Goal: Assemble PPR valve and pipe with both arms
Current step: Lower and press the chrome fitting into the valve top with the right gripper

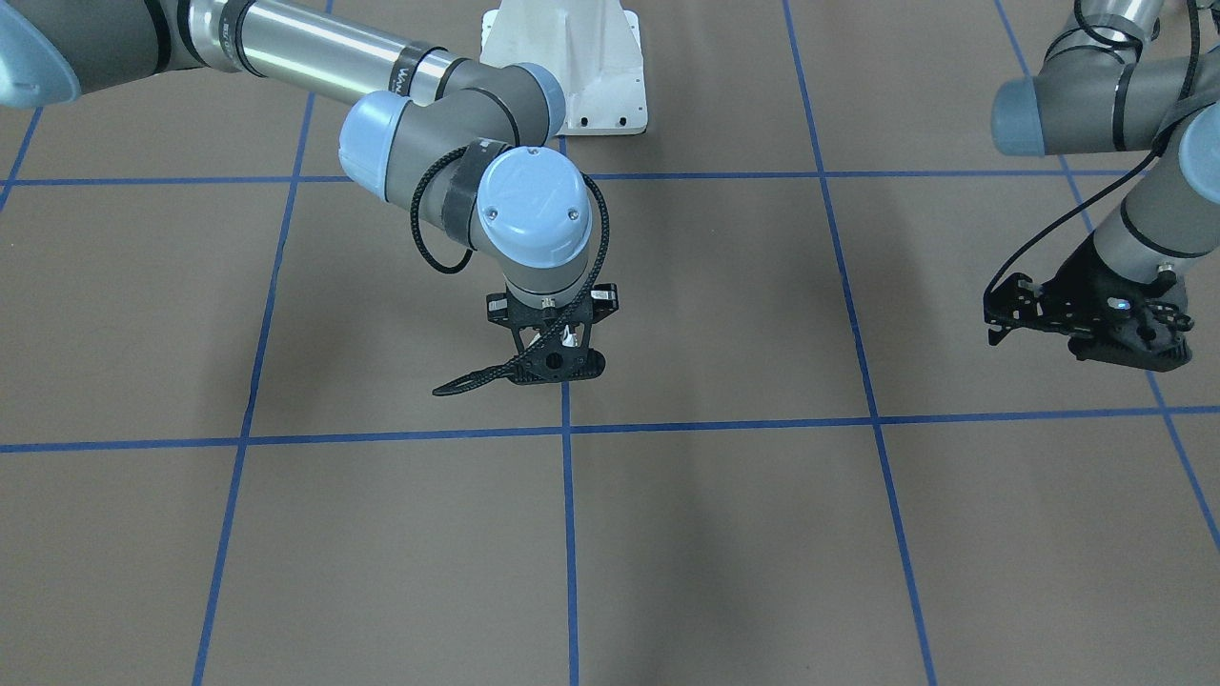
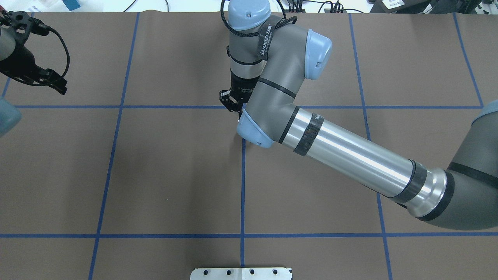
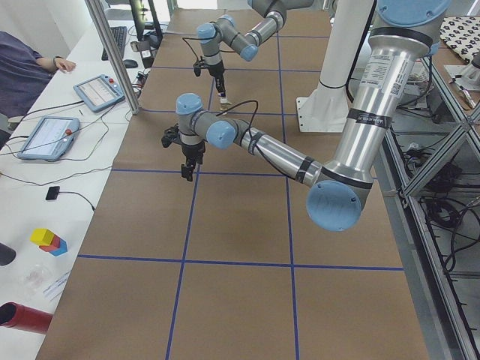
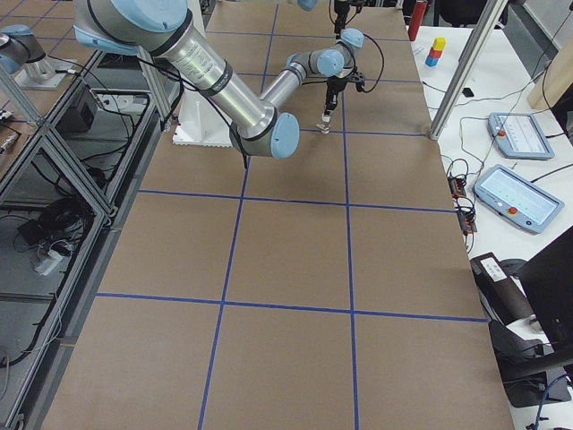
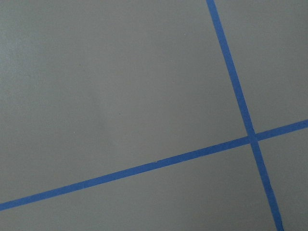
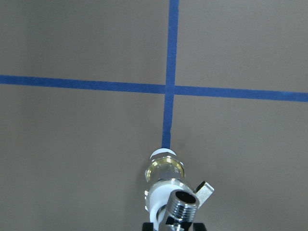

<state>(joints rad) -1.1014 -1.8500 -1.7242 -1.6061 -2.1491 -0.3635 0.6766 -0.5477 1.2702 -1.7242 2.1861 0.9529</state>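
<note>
In the right wrist view the PPR valve [image 6: 165, 169], with a brass middle, white ends and a grey lever, hangs end-down just above the table. The silver threaded pipe [image 6: 184, 204] sits on its near end, open mouth facing the camera. My right gripper [image 1: 556, 357] points straight down near the table's centre and is shut on this joined piece, which shows as a small white-silver spot [image 1: 569, 335] between the fingers. My left gripper [image 1: 1087, 322] hovers far off to its own side, open and empty. It also shows in the overhead view [image 2: 37, 74].
The brown table [image 2: 175, 175] is marked into squares with blue tape. The white bolted pedestal [image 1: 572, 67] stands at the robot's edge. The right forearm [image 2: 350, 155] stretches across the right half. Tablets, a keyboard and coloured blocks lie on a side bench [image 3: 67, 112].
</note>
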